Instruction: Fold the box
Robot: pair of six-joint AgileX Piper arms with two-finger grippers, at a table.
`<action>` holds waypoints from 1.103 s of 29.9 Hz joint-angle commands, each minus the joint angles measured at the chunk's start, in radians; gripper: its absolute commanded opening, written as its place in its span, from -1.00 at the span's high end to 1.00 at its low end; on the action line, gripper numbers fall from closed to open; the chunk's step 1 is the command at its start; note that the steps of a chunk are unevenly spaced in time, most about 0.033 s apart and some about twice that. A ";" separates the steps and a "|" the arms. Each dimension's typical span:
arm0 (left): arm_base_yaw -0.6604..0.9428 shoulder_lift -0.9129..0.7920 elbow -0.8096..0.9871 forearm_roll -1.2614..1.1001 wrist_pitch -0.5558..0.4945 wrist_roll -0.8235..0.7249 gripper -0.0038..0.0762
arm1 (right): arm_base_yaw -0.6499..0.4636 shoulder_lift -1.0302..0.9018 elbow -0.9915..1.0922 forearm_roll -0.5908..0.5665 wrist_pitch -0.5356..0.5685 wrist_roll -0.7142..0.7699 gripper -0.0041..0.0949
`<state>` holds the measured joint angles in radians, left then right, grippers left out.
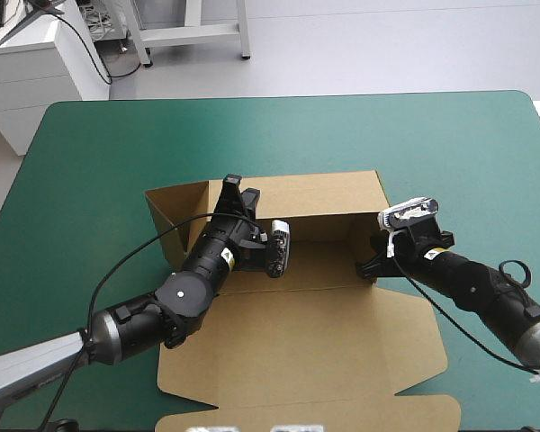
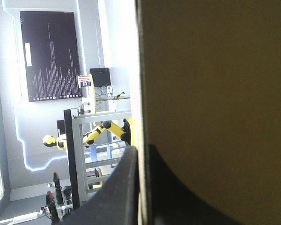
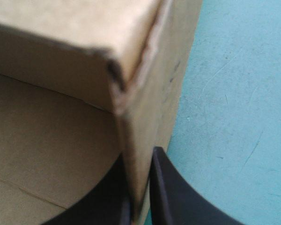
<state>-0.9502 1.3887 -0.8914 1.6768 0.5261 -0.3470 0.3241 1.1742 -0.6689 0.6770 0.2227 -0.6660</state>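
The box lay in the middle of the table, half built, its lid flat on the teal-green cover toward the near edge. Its far wall and right wall stood raised, and a left flap stood up at a slant. The left gripper reached across the floor of the box to the far wall, near that wall's left end. In the left wrist view its black fingers were all but closed, with the edge of the brown board pinched between them (the board filled most of that view). The right gripper sat at the near end of the right wall. In the right wrist view its fingers were likewise nearly together, one inside and one outside the wall, gripping it just below the folded corner, with bare cover beside it
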 commanded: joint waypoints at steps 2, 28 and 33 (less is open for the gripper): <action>-0.009 -0.027 -0.025 0.029 -0.055 -0.014 0.92 | 0.013 -0.024 -0.033 0.033 -0.043 -0.016 0.92; -0.242 -0.027 -0.025 0.029 0.198 -0.058 -0.37 | -0.022 0.065 -0.093 0.034 -0.266 -0.019 0.92; -0.285 -0.027 -0.025 0.029 0.244 -0.058 -0.36 | -0.067 0.137 -0.156 0.048 -0.246 -0.012 0.92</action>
<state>-1.2146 1.3896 -0.8914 1.6761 0.7092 -0.3911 0.2794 1.3130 -0.7614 0.6961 0.0322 -0.6882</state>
